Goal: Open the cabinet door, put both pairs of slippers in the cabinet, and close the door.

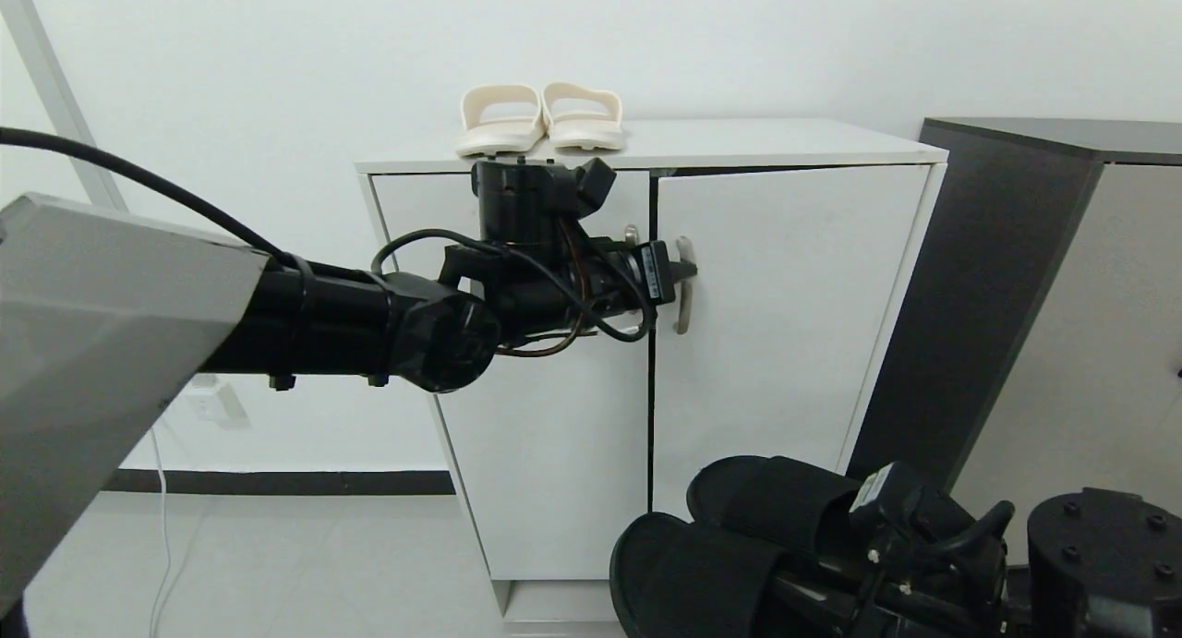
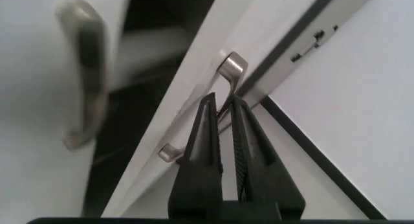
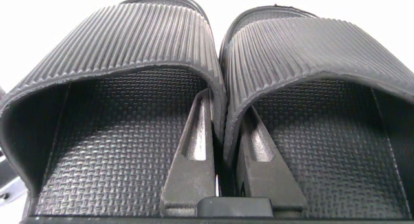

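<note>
left end effector (image 2: pixel 224 102) clamped on cabinet door handle (image 2: pixel 233 65); door (image 2: pixel 199 50) barely ajar. right end effector (image 3: pixel 223 112) pinches black slippers (image 3: pixel 129 49). beige slippers (image 1: pixel 542 118) atop cabinet (image 1: pixel 785 139); nothing stowed.

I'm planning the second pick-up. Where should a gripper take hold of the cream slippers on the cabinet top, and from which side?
Pinch the two inner strap walls where the cream slippers touch, one finger inside each. Come from the robot's side, since the pair lies side by side on the cabinet top with the strap openings facing the robot. The right gripper holds the black slippers this way.
</note>
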Robot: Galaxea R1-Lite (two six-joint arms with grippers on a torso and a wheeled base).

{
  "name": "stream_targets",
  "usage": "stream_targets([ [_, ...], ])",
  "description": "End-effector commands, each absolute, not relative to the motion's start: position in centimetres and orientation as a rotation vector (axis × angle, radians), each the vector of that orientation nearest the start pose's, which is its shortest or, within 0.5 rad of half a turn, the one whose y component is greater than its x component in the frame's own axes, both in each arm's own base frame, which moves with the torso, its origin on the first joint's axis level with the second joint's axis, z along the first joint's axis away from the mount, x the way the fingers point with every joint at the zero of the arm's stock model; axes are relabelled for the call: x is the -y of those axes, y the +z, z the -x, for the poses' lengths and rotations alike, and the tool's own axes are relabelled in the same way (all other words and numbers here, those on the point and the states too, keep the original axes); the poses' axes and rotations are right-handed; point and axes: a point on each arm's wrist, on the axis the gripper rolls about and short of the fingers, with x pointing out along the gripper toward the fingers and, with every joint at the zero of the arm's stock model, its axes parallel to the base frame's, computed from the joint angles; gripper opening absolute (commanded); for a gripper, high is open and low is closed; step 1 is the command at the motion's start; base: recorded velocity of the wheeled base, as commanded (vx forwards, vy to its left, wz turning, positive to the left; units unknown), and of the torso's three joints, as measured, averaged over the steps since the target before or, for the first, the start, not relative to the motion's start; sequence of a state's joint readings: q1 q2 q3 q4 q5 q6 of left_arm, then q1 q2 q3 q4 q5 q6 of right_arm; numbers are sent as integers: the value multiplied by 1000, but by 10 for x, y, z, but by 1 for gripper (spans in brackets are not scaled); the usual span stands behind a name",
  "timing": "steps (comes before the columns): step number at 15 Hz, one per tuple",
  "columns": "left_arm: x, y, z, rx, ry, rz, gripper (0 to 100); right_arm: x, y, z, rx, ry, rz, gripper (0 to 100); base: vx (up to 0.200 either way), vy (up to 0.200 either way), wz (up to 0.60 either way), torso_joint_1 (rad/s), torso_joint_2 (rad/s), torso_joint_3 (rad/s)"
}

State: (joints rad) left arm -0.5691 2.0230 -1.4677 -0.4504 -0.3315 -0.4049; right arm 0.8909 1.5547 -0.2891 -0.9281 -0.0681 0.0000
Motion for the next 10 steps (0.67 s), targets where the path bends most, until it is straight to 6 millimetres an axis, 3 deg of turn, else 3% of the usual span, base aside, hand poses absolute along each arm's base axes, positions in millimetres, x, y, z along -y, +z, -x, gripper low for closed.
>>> stream_targets([
  [1,223,248,-332,-262,-874,367,0,-165,123,-134,-302,821,159,0,0,0,0,0,0,0],
  [4,207,256,-297,-254,-896,364,0,-165,123,-132,-296,835,179,0,0,0,0,0,0,0],
  [6,199,253,-287,-222,-900,371,0,-165,122,-132,-299,847,178,0,0,0,0,0,0,0],
  [10,183,242,-308,-230,-857,374,0,-163,118,-128,-309,873,200,0,0,0,0,0,0,0],
])
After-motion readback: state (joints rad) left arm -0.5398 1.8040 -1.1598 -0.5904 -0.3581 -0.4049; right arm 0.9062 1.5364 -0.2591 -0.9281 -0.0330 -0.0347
